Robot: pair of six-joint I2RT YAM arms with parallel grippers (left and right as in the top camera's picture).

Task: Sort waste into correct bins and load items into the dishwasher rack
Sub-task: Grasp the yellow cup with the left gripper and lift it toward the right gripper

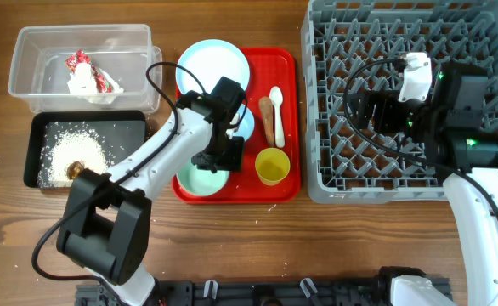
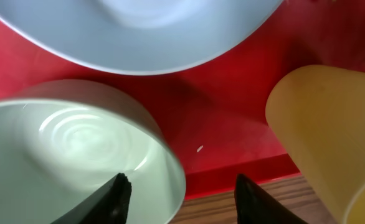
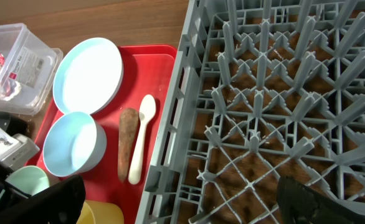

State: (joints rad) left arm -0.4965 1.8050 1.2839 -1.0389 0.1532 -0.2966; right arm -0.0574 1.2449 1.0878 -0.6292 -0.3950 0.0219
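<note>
At the far left of the wooden surface (image 1: 317,246), the clear tub (image 1: 28,51) held the crumpled red-and-white wrapper (image 1: 87,75). Just beside it, nearer the robot, the black tray (image 1: 130,127) carried white crumbs (image 1: 66,153) and a small brown lump (image 1: 77,167). On the red serving tray (image 1: 287,68) sat the round plate (image 1: 211,64), a pale blue bowl (image 3: 73,143), a pale green bowl (image 2: 76,143), the brown sausage-shaped piece (image 3: 126,143), the white spoon (image 3: 144,124) and the yellow cup (image 1: 272,166). The left end effector (image 2: 180,186) hung empty with jaws half open, straddling the green bowl's near rim. To the right, over the grey dishwasher rack (image 1: 487,34), the right end effector (image 3: 179,186) was spread wide, gripping nothing.
</note>
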